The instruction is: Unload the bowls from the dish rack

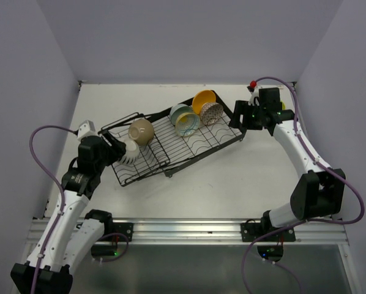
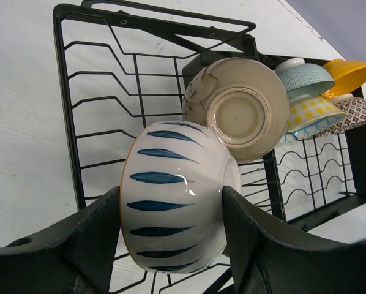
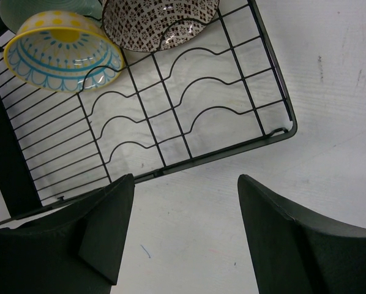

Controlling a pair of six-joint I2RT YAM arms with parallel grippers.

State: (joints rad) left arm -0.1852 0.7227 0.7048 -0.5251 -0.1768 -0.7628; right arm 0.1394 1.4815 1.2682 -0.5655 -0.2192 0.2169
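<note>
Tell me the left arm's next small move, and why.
Probably lift straight up: the left gripper is shut on the striped bowl, which is over the rack wires, close beside the beige bowl, so sliding sideways could bump it.

Left arm [image 1: 63, 211]: folded at the near left, forearm running far and slightly right to the wrist. Left gripper [image 2: 172, 211]: fingers clamped on both flanks of a bowl [image 2: 171, 171], which is held on its side. Right arm [image 1: 302, 156]: elbow out at the right, forearm angled far and left. Right gripper [image 3: 186, 187]: jaws spread wide, nothing between them, facing left.
</note>
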